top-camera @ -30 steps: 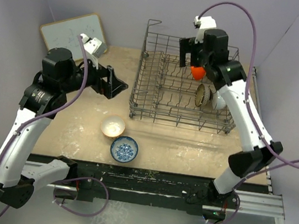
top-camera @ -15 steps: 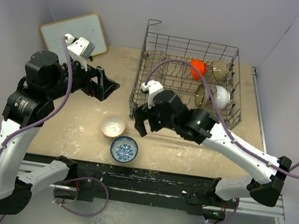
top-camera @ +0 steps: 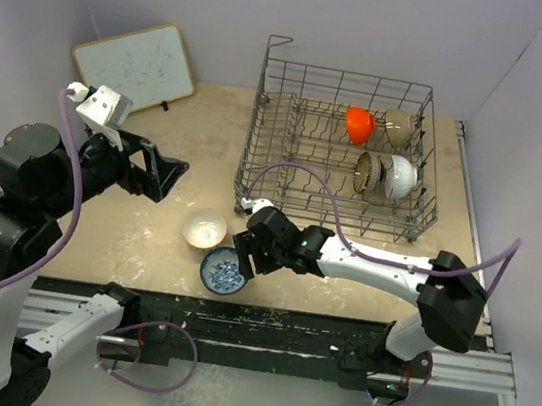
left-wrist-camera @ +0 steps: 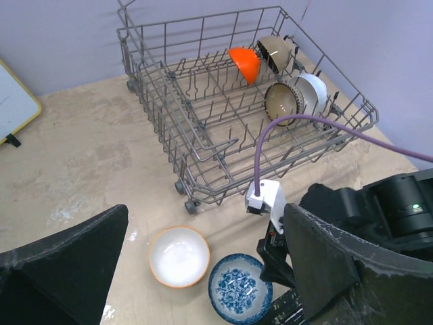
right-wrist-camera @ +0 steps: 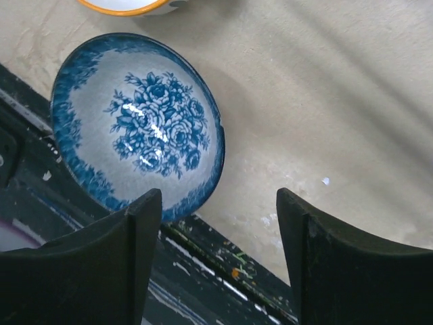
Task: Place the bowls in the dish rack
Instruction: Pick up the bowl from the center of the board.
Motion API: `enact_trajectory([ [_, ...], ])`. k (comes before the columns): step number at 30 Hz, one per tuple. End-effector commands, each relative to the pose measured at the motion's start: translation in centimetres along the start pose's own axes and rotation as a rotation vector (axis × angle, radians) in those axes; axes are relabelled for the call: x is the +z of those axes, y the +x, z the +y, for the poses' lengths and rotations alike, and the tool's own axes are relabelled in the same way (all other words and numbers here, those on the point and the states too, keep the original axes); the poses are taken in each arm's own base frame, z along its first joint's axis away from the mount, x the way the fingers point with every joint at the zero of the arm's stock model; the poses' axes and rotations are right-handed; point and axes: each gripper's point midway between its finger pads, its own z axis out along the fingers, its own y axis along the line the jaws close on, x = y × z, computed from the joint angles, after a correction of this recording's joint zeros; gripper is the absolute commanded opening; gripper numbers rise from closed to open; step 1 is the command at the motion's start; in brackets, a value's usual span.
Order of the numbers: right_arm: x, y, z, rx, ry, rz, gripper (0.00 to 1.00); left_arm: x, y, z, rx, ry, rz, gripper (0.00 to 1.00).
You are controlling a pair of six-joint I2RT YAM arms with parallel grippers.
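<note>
Now the right tool is open wide and holds nothing. It hangs low, just over one side of the blue-and-white bowl, which sits at the near edge of the tabletop. The cream bowl sits just behind it.

I think the blue-and-white bowl is hard, shiny and slippery, and it could break if dropped. Its thin rim looks like the best spot to pinch, with one finger inside and one outside.

The left tool is open wide too, up over the left side. An orange-red bowl, a white bowl and two more already stand in the dish rack by the far right corner.
</note>
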Motion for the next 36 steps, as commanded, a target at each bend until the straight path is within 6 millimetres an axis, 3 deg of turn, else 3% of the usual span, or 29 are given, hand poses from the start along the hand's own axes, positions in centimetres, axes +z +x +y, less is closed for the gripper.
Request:
enact_trajectory([
  [1, 1.5, -2.3, 2.4, 0.088, -0.090, -0.097, 0.67, -0.6, -0.9, 0.1, 0.033, -0.015, -0.026, 0.99],
  [6, 3.4, -1.6, 1.7, 0.123, -0.043, -0.078, 0.49, -0.5, -0.7, 0.2, 0.038, -0.017, -0.022, 0.99],
  [9, 4.3, -1.0, 1.3, 0.121, -0.016, -0.068, 0.47, -0.4, -0.4, 0.3, 0.038, -0.016, -0.015, 0.99],
  [13, 5.4, 0.4, 0.9, 0.118, 0.031, -0.041, 0.35, -0.3, 0.1, 0.4, 0.037, -0.018, -0.006, 0.99],
  [19, 4.6, 1.1, -0.8, 0.073, 0.261, -0.039, 0.06, -0.1, 0.4, 0.5, 0.035, -0.022, 0.002, 0.99],
  [20, 4.1, 1.0, -1.2, 0.070, 0.307, -0.044, 0.00, -0.1, 0.3, 0.5, 0.036, -0.022, 0.000, 0.99],
  [25, 0.9, 0.0, -2.3, 0.040, 0.421, -0.061, 0.00, 0.0, 0.2, 0.4, 0.040, -0.015, -0.003, 0.99],
  [36, -13.6, -9.7, 1.2, 0.011, 0.288, -0.314, 0.00, -0.6, -0.8, -0.4, 0.050, 0.023, -0.029, 0.99],
])
